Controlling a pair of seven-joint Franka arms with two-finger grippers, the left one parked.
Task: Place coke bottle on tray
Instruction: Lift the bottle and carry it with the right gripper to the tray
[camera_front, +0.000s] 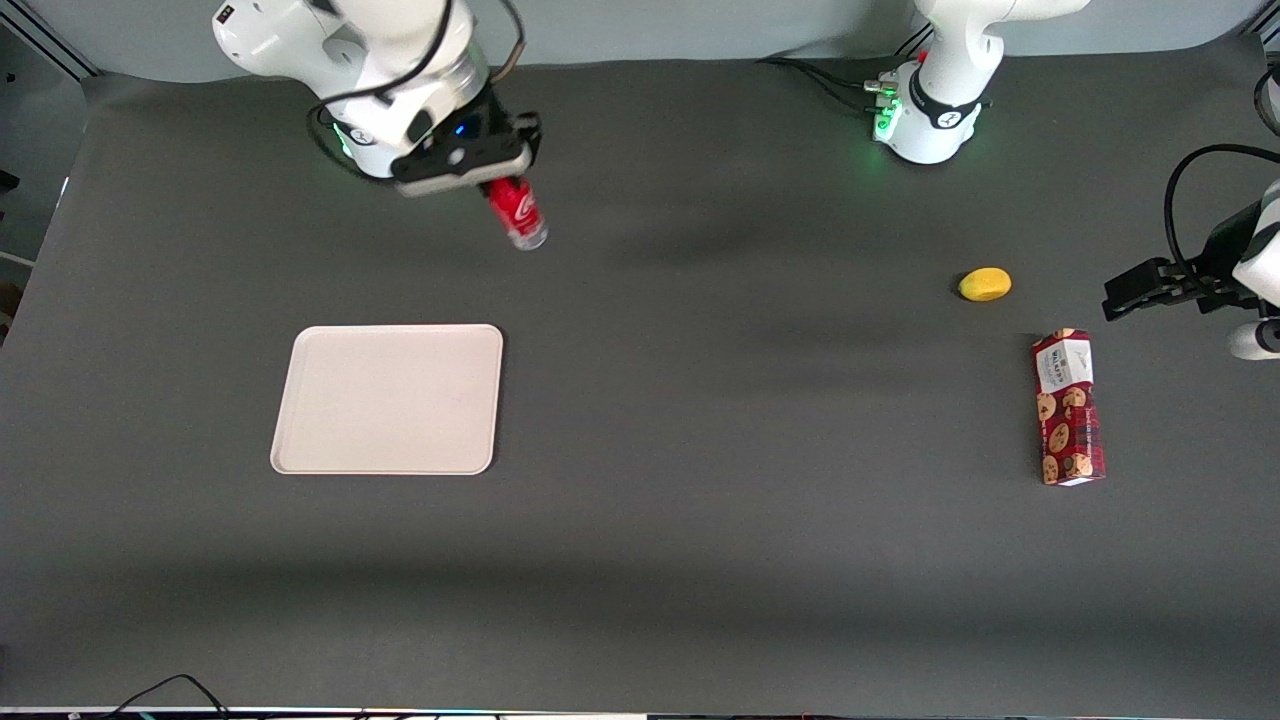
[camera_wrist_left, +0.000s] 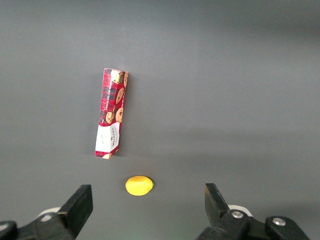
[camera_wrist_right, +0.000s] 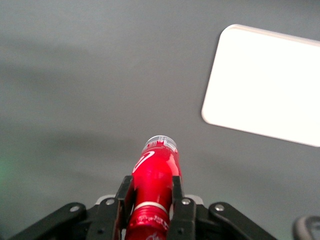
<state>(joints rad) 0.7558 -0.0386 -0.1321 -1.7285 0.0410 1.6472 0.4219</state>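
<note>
Dark grey worktop (camera_front: 700, 450) carries the tray (camera_front: 388, 399), bare. Right arm's jaws (camera_wrist_right: 153, 192) are closed on the coke bottle (camera_front: 516, 212) at its capped upper end, holding it tilted above the worktop, clear base lowest. Tray lies nearer the front camera than the jaws, apart from the bottle.

white script logo on coke bottle (camera_front: 517, 212)

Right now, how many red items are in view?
2. The coke bottle is held in the gripper, above the table. The cookie box lies toward the parked arm's end.
</note>
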